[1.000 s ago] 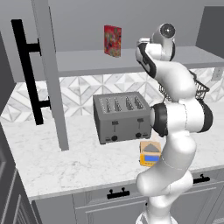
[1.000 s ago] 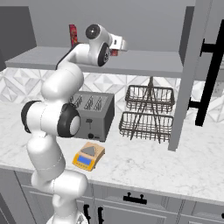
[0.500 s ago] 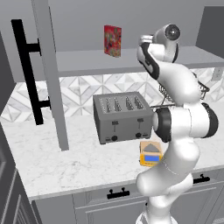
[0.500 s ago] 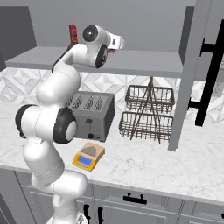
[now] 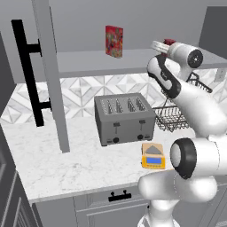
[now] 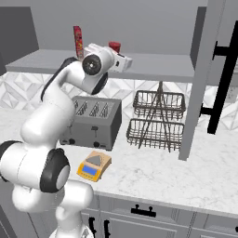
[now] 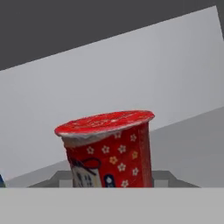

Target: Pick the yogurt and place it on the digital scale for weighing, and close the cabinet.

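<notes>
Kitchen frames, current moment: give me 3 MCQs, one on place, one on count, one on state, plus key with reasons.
1. Where does the digital scale sit?
A. on the cabinet shelf
B. on the counter in front of the toaster
C. inside the wire rack

2. How many slots does the toaster have on top?
A. two
B. four
C. six

3. What state is the cabinet in?
A. doors open
B. doors shut
C. doors removed

Key:
1 B, the yellow-orange scale lies on the marble just ahead of the toaster in both base views.
2 B, four slots show in a row along its top.
3 A, both doors stand swung out, so the shelf with the red box is exposed.
</notes>
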